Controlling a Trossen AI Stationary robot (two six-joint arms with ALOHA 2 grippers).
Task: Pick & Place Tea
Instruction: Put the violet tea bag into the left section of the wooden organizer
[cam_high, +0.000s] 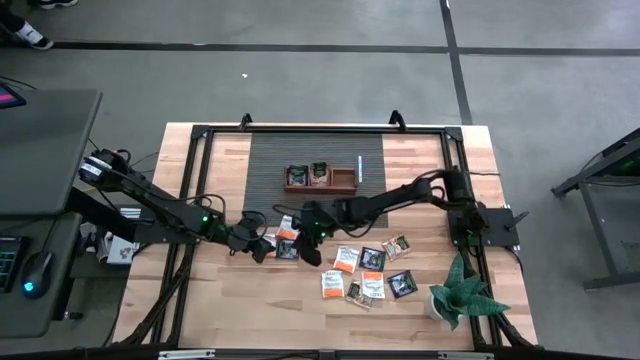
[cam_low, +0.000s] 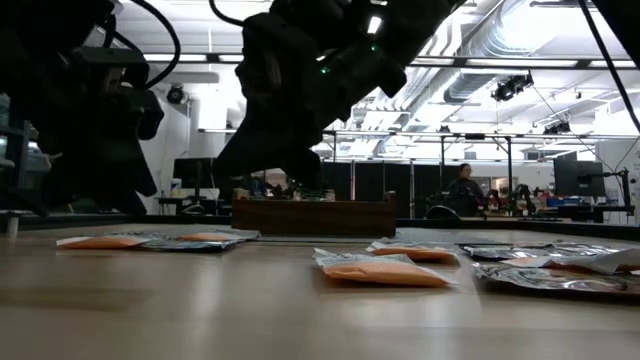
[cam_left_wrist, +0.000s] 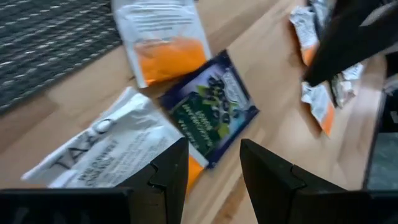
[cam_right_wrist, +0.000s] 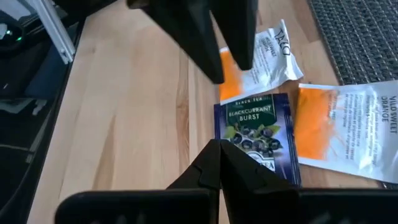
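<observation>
We see both arms reaching low toward the tabletop (cam_high: 210, 300) centre, nearly meeting. The right gripper (cam_right_wrist: 219, 163) points down, its fingers pressed together, tips in the air above the dark blue blackcurrant sachet (cam_right_wrist: 256, 135). The left gripper (cam_left_wrist: 214, 163) hovers just opposite, fingers spread, the same blue sachet directly ahead of them. Two orange-and-white sachets (cam_right_wrist: 339, 127) lie touching the blue one, beside both grippers. More sachets (cam_high: 368, 272) are scattered to the right of the right gripper. The wooden tray (cam_high: 320, 182), holding two dark sachets, sits on the grey mat (cam_high: 300, 150) beyond both grippers. A potted plant (cam_high: 458, 295) stands near the right arm's base.
</observation>
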